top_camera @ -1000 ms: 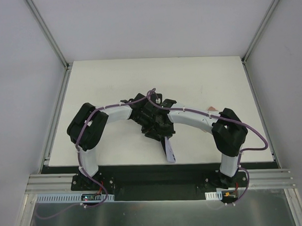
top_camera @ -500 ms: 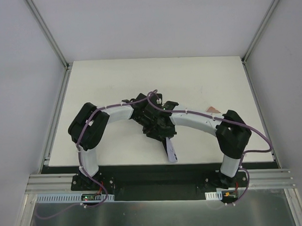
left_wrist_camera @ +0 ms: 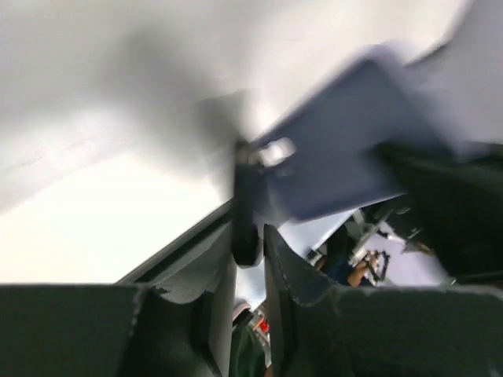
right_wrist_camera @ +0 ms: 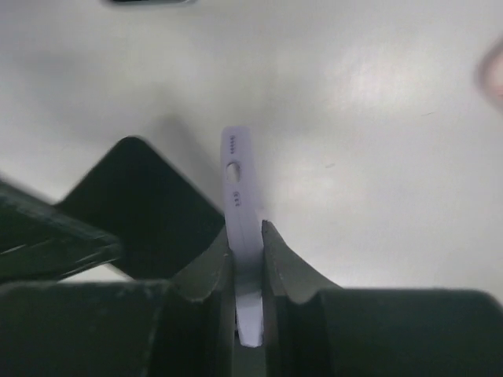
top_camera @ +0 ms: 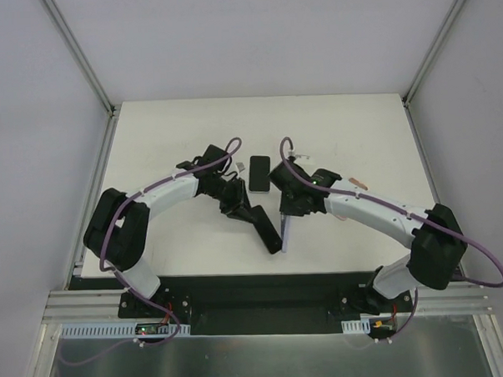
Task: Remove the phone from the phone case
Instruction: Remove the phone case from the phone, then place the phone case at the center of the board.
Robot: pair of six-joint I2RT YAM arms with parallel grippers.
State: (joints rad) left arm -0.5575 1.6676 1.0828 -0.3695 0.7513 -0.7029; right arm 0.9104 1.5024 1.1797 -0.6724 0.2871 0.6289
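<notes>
Right wrist — right end effector [right_wrist_camera: 247, 230] pinches the phone case [right_wrist_camera: 238, 177] edge-on; left end effector [left_wrist_camera: 250, 236] clamps the phone [right_wrist_camera: 145, 200].

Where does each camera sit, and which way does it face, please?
Top external: above and behind the bases, looking down on the table; left arm and right arm show.
Left wrist: on the left arm, looking along the left gripper, shut on a black slab.
Right wrist: on the right arm, looking down at the table past the right gripper, shut on the lilac case.
Shared: both wrist views show case and slab.
</notes>
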